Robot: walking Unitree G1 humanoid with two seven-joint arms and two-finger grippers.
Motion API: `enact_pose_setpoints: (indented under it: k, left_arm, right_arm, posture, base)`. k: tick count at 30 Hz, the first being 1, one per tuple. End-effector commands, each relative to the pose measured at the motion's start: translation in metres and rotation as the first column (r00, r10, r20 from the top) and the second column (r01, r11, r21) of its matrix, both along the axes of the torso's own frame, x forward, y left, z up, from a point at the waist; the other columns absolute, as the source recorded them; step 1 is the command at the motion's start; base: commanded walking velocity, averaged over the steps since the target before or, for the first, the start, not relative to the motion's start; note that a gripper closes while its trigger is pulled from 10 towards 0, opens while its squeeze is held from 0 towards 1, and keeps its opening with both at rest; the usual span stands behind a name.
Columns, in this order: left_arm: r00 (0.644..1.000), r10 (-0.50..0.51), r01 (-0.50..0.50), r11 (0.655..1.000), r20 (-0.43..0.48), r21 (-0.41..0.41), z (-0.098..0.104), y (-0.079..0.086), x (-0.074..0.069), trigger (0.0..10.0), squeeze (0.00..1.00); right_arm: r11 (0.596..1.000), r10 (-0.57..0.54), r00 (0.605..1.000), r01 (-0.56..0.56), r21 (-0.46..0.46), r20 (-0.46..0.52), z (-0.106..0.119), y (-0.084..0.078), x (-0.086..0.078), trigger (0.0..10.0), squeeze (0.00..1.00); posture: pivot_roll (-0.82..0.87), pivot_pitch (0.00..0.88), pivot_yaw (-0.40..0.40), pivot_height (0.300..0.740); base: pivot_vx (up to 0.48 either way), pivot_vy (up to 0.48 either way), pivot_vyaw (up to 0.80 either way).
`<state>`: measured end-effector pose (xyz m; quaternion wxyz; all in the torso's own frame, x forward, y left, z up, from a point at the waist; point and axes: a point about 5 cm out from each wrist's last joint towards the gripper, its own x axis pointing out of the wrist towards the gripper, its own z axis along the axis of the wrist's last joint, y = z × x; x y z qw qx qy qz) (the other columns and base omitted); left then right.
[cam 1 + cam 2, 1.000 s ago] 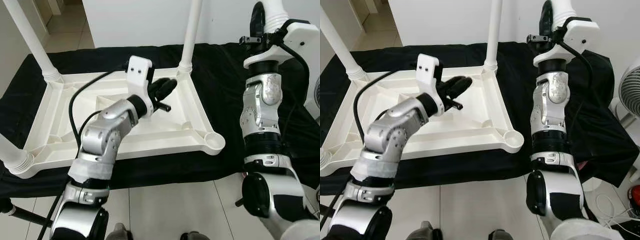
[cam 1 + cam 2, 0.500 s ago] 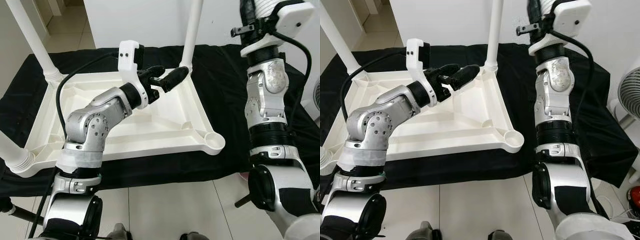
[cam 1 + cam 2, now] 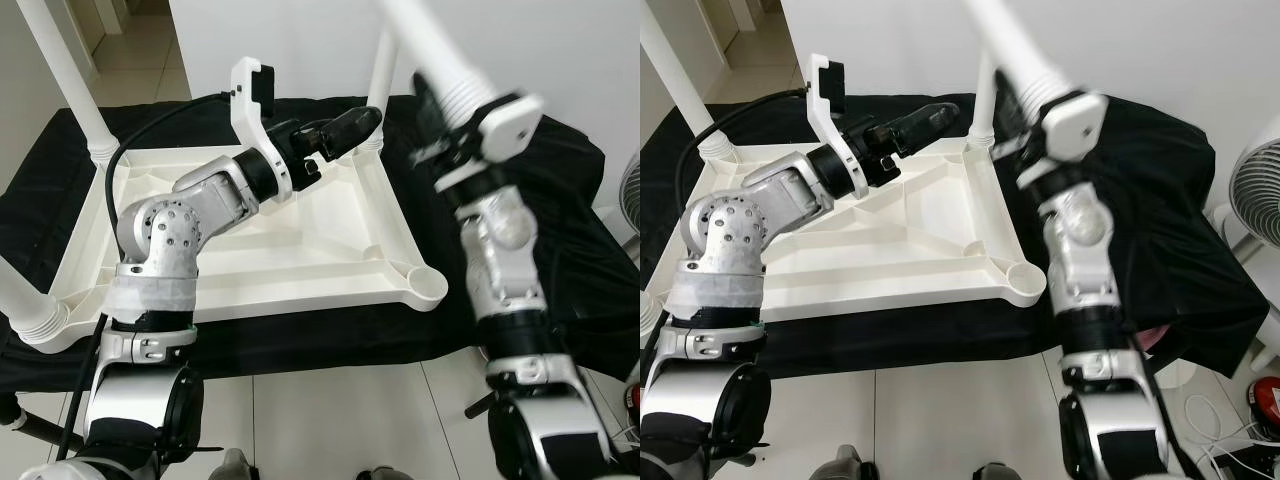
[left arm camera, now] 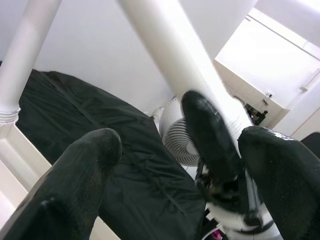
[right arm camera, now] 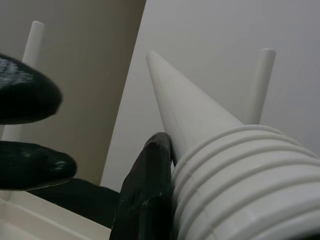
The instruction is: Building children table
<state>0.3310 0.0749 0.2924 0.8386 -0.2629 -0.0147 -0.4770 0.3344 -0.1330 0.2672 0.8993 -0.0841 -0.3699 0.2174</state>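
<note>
Right gripper (image 3: 440, 115) at upper right, clenched on the loose leg (image 3: 425, 45), tilted toward the empty socket (image 3: 428, 285); upturned tabletop (image 3: 300, 240) frame centre. Left gripper (image 3: 345, 128) released, hovering by rear leg (image 3: 380, 75).

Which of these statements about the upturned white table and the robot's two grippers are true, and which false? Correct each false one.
1. The right gripper holds a white table leg. True.
2. The tabletop lies on a red cloth. False: the cloth is black.
3. The near right corner socket already has a leg. False: it is empty.
4. The left gripper hovers over the tabletop's far right corner. True.
</note>
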Motion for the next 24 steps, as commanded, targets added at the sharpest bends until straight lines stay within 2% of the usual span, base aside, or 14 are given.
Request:
enact_pose_setpoints:
  k: [1,11,21,24]
  left_arm:
    - [0.969,-0.224,0.228,0.973,0.102,-0.03,0.003,-0.006,-0.009,10.0,0.0]
    - [0.979,-0.201,0.196,0.976,-0.039,-0.095,-0.004,-0.009,0.004,10.0,0.0]
    - [0.98,-0.189,0.179,0.975,-0.068,-0.13,0.002,-0.009,0.013,10.0,0.0]
    - [0.982,-0.171,0.158,0.977,-0.08,-0.143,0.006,-0.005,0.02,10.0,0.0]
  right_arm:
    - [0.999,0.032,0.999,-0.031,-0.032,0.018,0.001,0.008,-0.005,10.0,0.0]
    - [0.98,0.134,0.989,-0.142,-0.136,-0.069,-0.028,0.03,-0.023,10.0,0.0]
    - [0.967,0.16,0.98,-0.179,-0.182,-0.114,-0.044,0.038,-0.034,10.0,0.0]
    - [0.962,0.16,0.979,-0.183,-0.205,-0.122,-0.05,0.039,-0.041,10.0,0.0]
  posture:
    - [-0.07,0.0,0.016,0.74]
    - [-0.08,0.0,0.013,0.74]
    - [-0.08,0.0,0.015,0.74]
    - [-0.09,0.0,0.027,0.74]
  base:
    - [0.0,0.0,0.0]
    - [0.0,0.0,0.0]
    - [0.0,0.0,0.0]
    - [0.0,0.0,0.0]
